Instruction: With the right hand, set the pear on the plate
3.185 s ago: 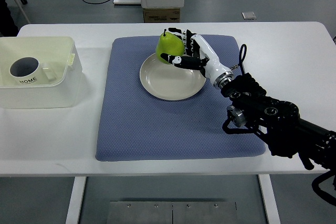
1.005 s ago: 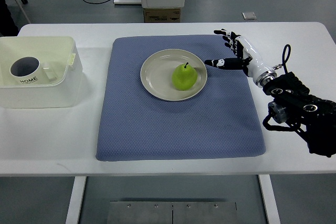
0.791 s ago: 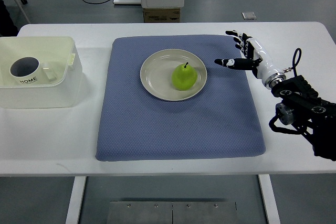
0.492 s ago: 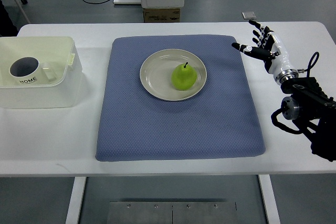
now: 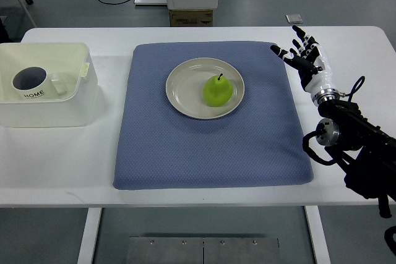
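Now that the right hand (image 5: 301,54) has let go and pulled back past the mat's (image 5: 204,146) right edge, fingers spread wide and holding nothing, the pear (image 5: 218,91) sits upright on the plate (image 5: 183,88), right of centre. It hasn't shifted since release, so the placing looks done.

A green pear (image 5: 218,91) sits on a cream plate (image 5: 183,89) over a blue dotted-weave mat (image 5: 210,146).
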`<state>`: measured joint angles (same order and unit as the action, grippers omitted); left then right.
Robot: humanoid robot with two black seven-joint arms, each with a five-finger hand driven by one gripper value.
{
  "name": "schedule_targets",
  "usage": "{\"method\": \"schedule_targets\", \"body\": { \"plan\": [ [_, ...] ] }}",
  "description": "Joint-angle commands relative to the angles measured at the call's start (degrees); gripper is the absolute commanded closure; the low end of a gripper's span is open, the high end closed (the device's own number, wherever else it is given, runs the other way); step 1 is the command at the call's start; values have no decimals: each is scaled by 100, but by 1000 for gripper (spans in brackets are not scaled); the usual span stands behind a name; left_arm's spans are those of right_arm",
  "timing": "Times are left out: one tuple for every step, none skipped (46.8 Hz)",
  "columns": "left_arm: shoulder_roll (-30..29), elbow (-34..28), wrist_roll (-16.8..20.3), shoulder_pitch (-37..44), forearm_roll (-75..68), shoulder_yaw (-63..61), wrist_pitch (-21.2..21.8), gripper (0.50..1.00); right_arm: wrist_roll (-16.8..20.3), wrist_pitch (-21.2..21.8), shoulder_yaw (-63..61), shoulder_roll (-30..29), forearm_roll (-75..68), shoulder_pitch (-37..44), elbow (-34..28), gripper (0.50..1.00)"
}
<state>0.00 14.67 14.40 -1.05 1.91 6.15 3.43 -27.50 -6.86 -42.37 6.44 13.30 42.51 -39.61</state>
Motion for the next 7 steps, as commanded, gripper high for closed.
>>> {"method": "schedule_targets", "body": {
  "plan": [
    [0, 0, 10, -1, 3, 0, 0, 500, 8, 1, -70, -55, -3, -49, -3, 500],
    [0, 0, 1, -1, 3, 0, 0, 500, 8, 1, -79, -47, -3, -49, -3, 500],
    [0, 0, 10, -1, 3, 0, 0, 500, 8, 1, -79, -46, -3, -49, -3, 500],
    [0, 0, 1, -1, 3, 0, 0, 500, 8, 1, -79, -46, -3, -49, -3, 500],
    [0, 0, 1, -1, 3, 0, 0, 500, 8, 1, -79, -46, -3, -49, -3, 500],
    [0, 0, 1, -1, 3, 0, 0, 500, 8, 1, -79, -46, -3, -49, -3, 500],
    [0, 0, 1, -1, 3, 0, 0, 500, -1, 1, -79, -46, -3, -49, -3, 500]
  ]
}}
